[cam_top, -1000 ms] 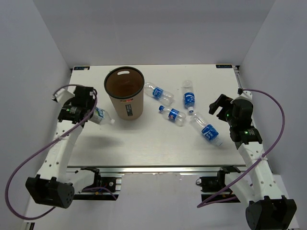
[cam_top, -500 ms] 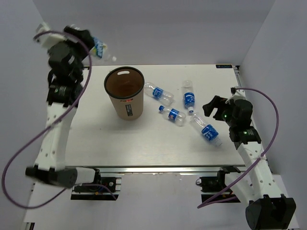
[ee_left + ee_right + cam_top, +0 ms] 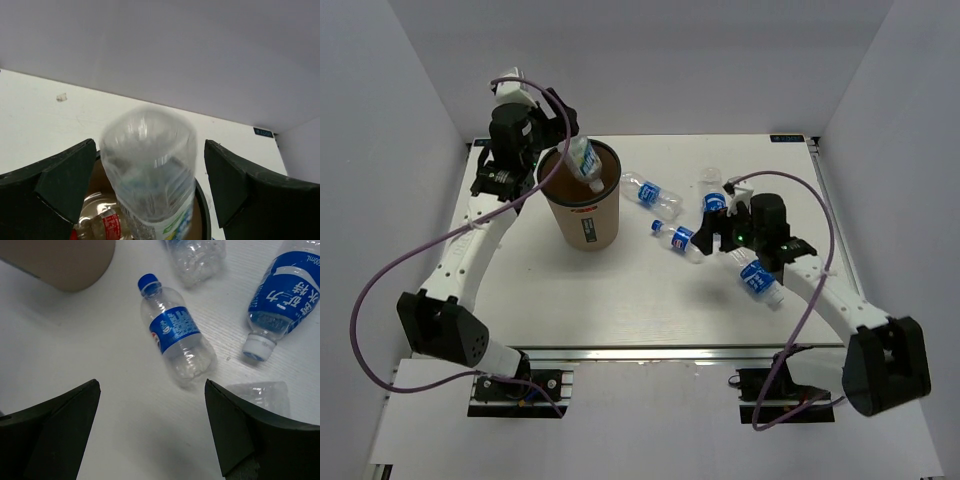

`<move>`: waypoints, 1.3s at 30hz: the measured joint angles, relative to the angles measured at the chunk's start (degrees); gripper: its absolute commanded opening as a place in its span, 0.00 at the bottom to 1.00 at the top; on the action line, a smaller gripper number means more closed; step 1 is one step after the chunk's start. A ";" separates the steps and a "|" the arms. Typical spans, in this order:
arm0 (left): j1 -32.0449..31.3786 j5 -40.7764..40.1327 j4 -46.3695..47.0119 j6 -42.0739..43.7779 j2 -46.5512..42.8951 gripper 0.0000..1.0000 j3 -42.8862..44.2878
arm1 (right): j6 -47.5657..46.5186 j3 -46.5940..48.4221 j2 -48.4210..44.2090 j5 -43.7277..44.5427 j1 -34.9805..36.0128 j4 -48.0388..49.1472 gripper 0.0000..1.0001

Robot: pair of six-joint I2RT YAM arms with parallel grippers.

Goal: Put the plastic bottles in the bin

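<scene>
Over the bin (image 3: 565, 215), far left on the tabletop (image 3: 620, 300), the left fingers (image 3: 60, 190) are spread; a plastic bottle (image 3: 150, 170) is seen between them, tilted cap-down into the bin mouth. The right fingers (image 3: 55, 425) are held apart above a blue-capped bottle (image 3: 175, 337); three more bottles (image 3: 650, 192) (image 3: 713, 205) (image 3: 758, 278) are lying around it, right of the bin

Top view: high behind arms, looking down on whole table (image 3: 640, 300). Left wrist: close above bin (image 3: 585, 222), facing far. Right wrist: close over blue-capped bottle (image 3: 175, 332), shared with top.
</scene>
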 measured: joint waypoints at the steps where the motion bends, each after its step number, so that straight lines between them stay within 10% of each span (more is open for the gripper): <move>1: -0.02 -0.07 0.28 -0.07 -0.50 0.98 0.04 | -0.52 0.85 2.40 0.81 0.46 0.39 0.89; 13: -0.02 -5.22 -4.07 -0.11 -8.66 0.98 -0.85 | -9.64 12.09 24.79 5.97 5.20 -0.33 0.89; 28: -0.02 -7.43 -6.80 -14.75 -39.08 0.98 -33.94 | -9.55 15.21 34.80 6.32 6.67 3.10 0.72; 39: -0.04 -13.27 -23.41 -19.96 -44.85 0.98 -36.39 | -5.79 16.55 37.09 3.15 7.21 5.77 0.17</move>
